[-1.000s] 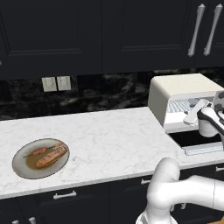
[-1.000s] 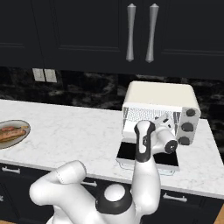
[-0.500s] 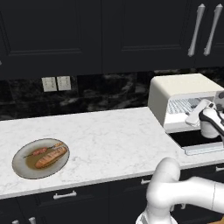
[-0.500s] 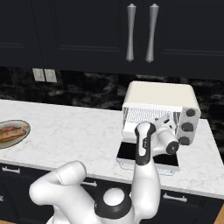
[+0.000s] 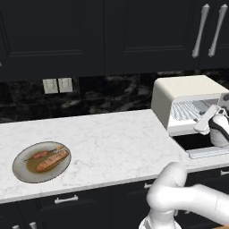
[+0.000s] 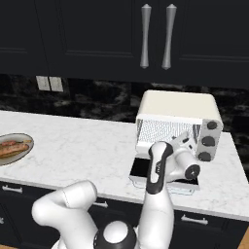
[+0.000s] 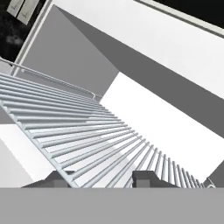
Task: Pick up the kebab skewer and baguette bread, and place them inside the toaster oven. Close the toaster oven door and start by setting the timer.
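The kebab skewer [image 5: 42,154] and the baguette bread [image 5: 53,161] lie side by side on a grey plate [image 5: 20,167] at the counter's left, far from the arm. At the right stands the cream toaster oven [image 5: 183,91], with the toaster oven door [image 5: 208,152] folded down flat in front of it. My gripper [image 5: 214,121] hovers at the oven's mouth above the door, also in the right base view [image 6: 182,138]. In the hand view my gripper [image 7: 103,179] points into the white cavity. Its jaws stand apart and empty, over the front edge of the wire rack [image 7: 87,131].
The oven's dark knobs [image 6: 210,141] run down its right side. Dark wall cabinets hang above the oven. White marble counter [image 5: 112,143] stretches between the plate and the oven. Wall outlets [image 5: 58,85] sit on the backsplash.
The hand has edged slightly lower and back from the oven mouth. The plate, food and oven have not moved.
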Robot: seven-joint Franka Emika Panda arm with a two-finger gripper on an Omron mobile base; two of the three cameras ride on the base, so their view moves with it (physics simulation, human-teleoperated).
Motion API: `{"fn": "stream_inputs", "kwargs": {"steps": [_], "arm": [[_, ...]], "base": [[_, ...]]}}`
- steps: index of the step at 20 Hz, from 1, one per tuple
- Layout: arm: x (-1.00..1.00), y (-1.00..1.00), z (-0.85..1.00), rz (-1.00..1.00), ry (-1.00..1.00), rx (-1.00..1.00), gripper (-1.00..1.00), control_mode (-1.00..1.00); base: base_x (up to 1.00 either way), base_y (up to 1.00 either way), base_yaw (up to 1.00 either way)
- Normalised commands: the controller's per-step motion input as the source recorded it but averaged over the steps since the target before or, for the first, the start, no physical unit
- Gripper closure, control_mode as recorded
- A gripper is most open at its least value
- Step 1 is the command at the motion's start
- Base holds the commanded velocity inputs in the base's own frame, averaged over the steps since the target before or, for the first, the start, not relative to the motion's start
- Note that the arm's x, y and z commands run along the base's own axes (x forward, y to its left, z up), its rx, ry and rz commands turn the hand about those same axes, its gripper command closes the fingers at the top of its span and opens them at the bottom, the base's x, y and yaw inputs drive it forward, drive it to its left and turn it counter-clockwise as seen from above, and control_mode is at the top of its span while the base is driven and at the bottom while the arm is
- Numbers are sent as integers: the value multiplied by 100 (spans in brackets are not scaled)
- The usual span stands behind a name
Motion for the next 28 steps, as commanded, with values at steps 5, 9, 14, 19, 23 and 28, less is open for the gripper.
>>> {"fn": "stream_inputs", "kwargs": {"steps": [5,9,14,19,23,28], "arm": [[-43,0,11,-1,0,0,100,-100],[-47,-2,11,-2,0,0,100,-100],[-42,-2,14,-1,0,0,100,-100],[-43,-16,16,-1,0,0,100,-100],[-39,-22,14,0,0,0,100,-100],[-32,-25,15,0,0,0,100,-100]], "base": [[0,0,0],[0,0,0],[0,0,0],[0,0,0],[0,0,0],[0,0,0]]}}
